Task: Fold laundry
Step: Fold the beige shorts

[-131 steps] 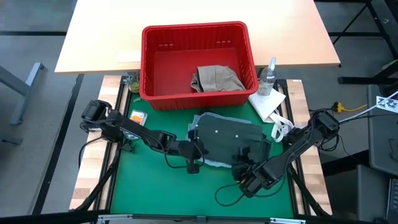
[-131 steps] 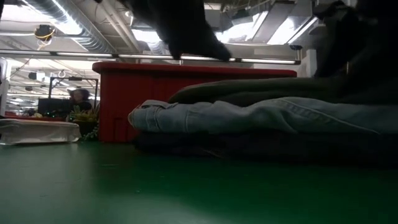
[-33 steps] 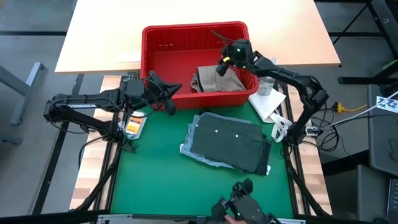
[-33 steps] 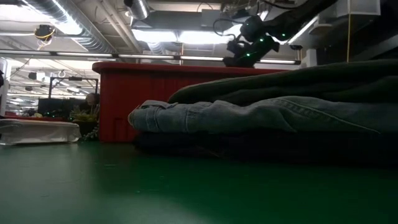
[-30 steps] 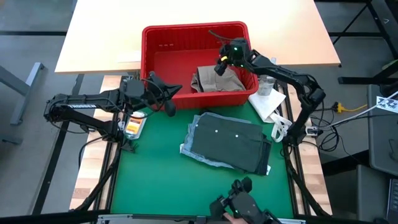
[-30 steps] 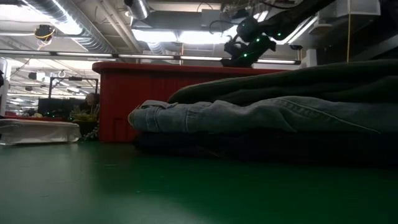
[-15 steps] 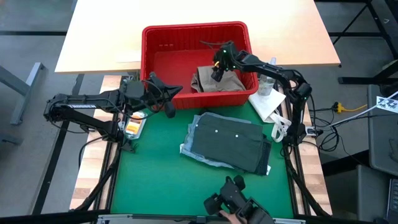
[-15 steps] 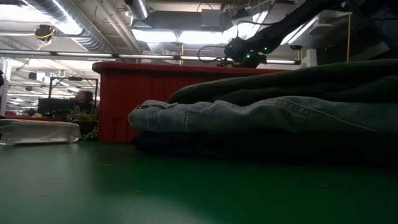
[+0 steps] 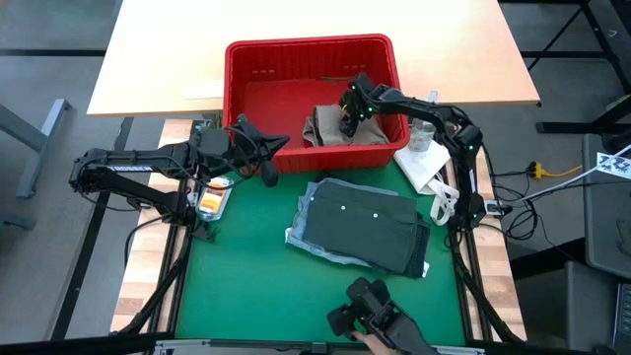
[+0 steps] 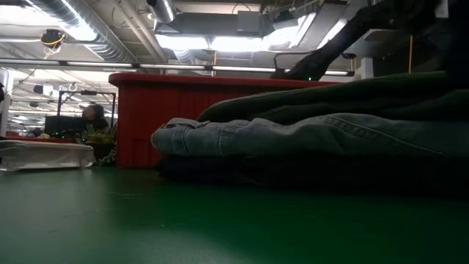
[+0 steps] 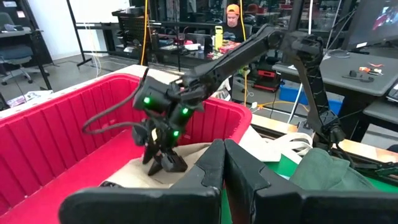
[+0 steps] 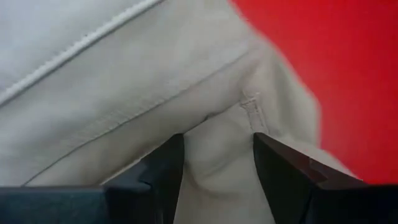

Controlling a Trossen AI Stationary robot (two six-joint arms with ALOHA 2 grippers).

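The beige khaki piece [image 9: 338, 128] lies crumpled on the floor of the red basket [image 9: 233, 99]. My right gripper [image 9: 348, 118] reaches down into the basket, open, onto that piece [image 12: 124, 93]. Its dark fingers also show in the left wrist view [image 11: 163, 160]. My left gripper [image 11: 224, 167] is shut and hovers by the basket's near left corner [image 9: 271, 148], touching nothing. On the green mat sits a folded stack with the dark olive piece [image 9: 370, 225] on top. The light blue denim [image 10: 293, 136] lies under it, and the dark navy jeans [image 10: 293, 172] at the bottom. My right gripper comes at the beige piece from above, pointing down. Its open fingers [image 12: 163, 165] stand on either side of a raised fold with a sewn seam [image 12: 217, 137]. The tips seem to rest on the cloth, which lies slack on the basket floor.
A white cloth [image 9: 424, 164] and a clear spray bottle [image 9: 426, 118] sit right of the basket. A small orange packet [image 9: 211, 197] lies at the mat's left edge. A person's hand holds a dark device [image 9: 370, 314] at the near edge. A light wooden table [image 9: 158, 59] stands behind.
My right gripper has come down in the basket, onto the beige piece. The dark hand-held device at the near edge has shifted slightly.
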